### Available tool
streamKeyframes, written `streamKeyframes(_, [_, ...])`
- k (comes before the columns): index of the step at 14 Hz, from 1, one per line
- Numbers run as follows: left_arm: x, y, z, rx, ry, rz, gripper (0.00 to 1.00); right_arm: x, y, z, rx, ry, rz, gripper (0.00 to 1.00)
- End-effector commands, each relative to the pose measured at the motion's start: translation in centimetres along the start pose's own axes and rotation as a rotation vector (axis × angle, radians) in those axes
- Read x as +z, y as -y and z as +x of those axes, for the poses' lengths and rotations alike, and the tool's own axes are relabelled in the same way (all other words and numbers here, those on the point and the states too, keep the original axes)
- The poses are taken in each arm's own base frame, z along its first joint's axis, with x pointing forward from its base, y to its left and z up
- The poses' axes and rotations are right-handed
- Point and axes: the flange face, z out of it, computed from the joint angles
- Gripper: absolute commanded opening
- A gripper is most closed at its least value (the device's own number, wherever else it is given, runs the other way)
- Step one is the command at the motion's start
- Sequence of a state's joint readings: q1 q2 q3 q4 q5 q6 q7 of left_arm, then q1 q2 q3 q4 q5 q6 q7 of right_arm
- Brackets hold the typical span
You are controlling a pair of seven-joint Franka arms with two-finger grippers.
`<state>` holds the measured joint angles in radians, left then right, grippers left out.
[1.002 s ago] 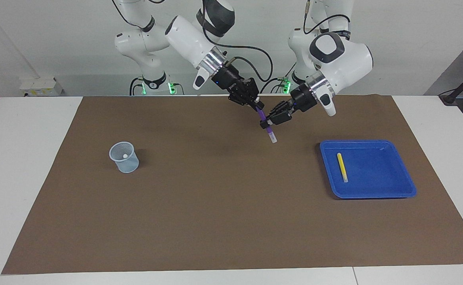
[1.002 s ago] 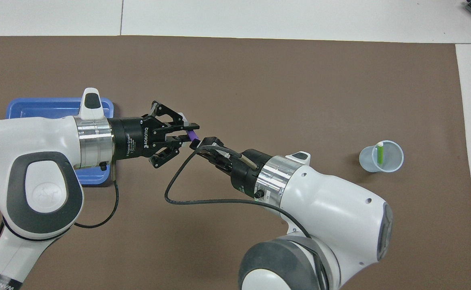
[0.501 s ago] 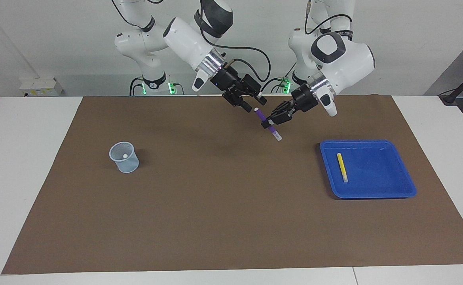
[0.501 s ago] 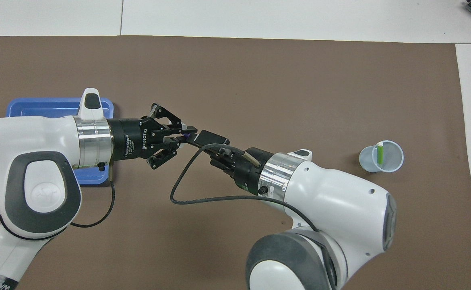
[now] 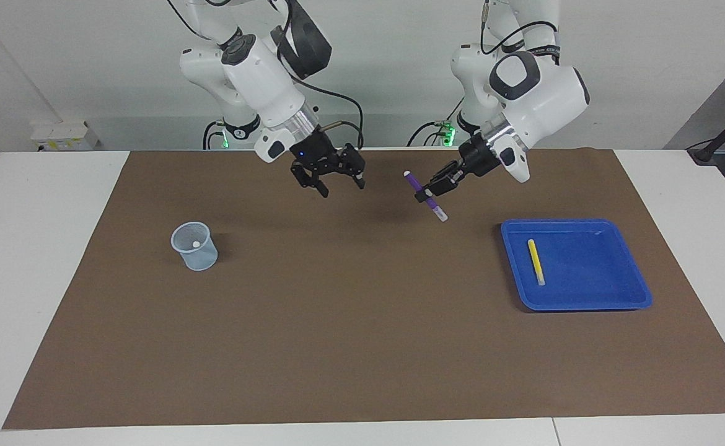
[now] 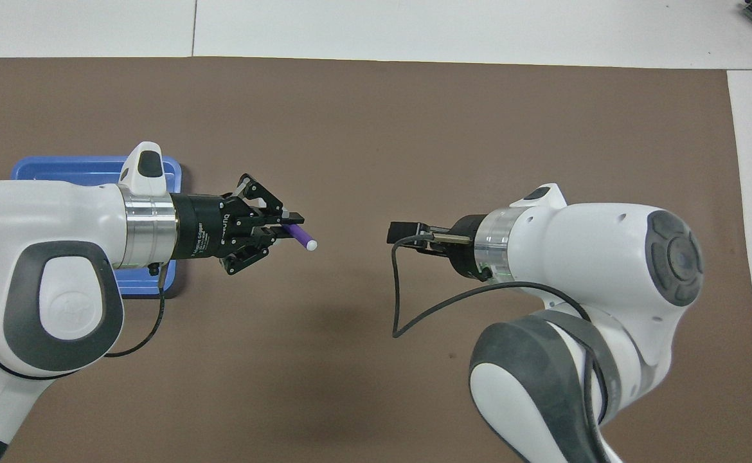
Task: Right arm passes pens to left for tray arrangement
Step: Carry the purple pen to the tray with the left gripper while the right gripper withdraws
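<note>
The purple pen hangs tilted in the air over the brown mat, pale tip down, with my left gripper shut on its middle. My right gripper is open and holds nothing. It hovers over the mat a short way from the pen, toward the right arm's end of the table. The yellow pen lies in the blue tray at the left arm's end. In the overhead view my left arm covers most of the tray.
A small translucent cup stands on the brown mat toward the right arm's end, with a whitish tip showing inside it. My right arm hides the cup in the overhead view. White table borders the mat.
My right gripper opened, let go of the purple pen and drew back toward the right arm's end. The left gripper kept the pen and shifted slightly toward the tray.
</note>
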<state>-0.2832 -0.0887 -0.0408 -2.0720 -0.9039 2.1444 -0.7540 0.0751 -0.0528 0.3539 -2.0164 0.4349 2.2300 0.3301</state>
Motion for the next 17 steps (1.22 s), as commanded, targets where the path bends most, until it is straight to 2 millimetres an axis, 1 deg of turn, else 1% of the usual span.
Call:
streamKeyframes(1, [-2.7, 0.8, 1.2, 0.112, -0.004, 0.049, 0.00, -1.8, -4.6, 1.3, -0.199, 0.043, -0.129, 1.00])
streamKeyframes(4, [-4.1, 1.5, 2.7, 0.239, -0.036, 0.110, 0.00, -3.6, -10.4, 3.2, -0.333, 0.083, -0.267, 1.00])
streamKeyframes(7, [-6.0, 2.5, 4.5, 0.351, -0.064, 0.181, 0.00, -4.6, -15.2, 4.4, -0.409, 0.106, -0.349, 1.00])
streamKeyframes(9, [-7.6, 3.0, 5.9, 0.402, -0.074, 0.219, 0.00, -3.6, -18.3, 5.1, -0.426, 0.136, -0.392, 1.00])
streamKeyframes(10, [-8.2, 3.3, 6.4, 0.425, -0.077, 0.238, 0.00, -2.7, -19.7, 5.5, -0.428, 0.162, -0.409, 1.00])
streamKeyframes(12, [-9.0, 3.9, 7.3, 0.492, -0.108, 0.305, 0.00, -0.7, -22.5, 6.4, -0.491, 0.174, -0.451, 1.00])
streamKeyframes(13, [-9.2, 4.2, 7.6, 0.532, -0.122, 0.345, 0.00, 0.0, -23.5, 6.7, -0.523, 0.173, -0.468, 0.98])
streamKeyframes(16, [-11.4, 6.0, 10.0, 0.654, -0.134, 0.443, 0.00, 1.4, -24.8, 6.6, -0.554, 0.215, -0.494, 0.90])
streamKeyframes(17, [-12.3, 6.8, 11.0, 0.694, -0.136, 0.462, 0.00, 1.9, -25.2, 6.7, -0.572, 0.224, -0.510, 0.84])
